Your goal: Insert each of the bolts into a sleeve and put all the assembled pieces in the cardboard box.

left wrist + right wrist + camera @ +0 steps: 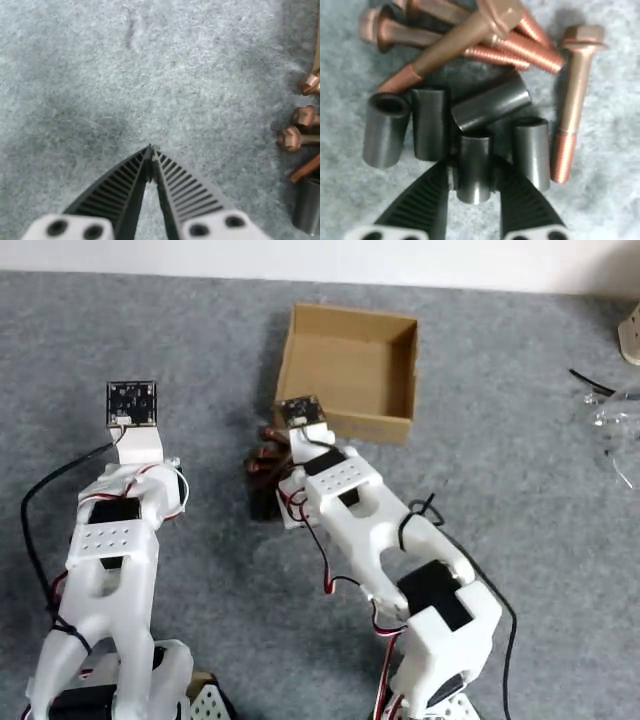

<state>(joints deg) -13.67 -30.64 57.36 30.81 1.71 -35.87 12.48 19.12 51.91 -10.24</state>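
With no copper-coloured hex-head bolts [580, 95] inserted and the brown cardboard box [345, 425] empty, the right gripper [472, 169] pinches one dark cylindrical metal sleeve [474, 155]; the left gripper [151, 151] is pressed together.

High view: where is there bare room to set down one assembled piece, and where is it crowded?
Free: the floor of the cardboard box; the gray mat between the left tool and the box; the mat right of the box. Crowded: the bolts and sleeves heaped at the box's near-left corner, under the right tool.
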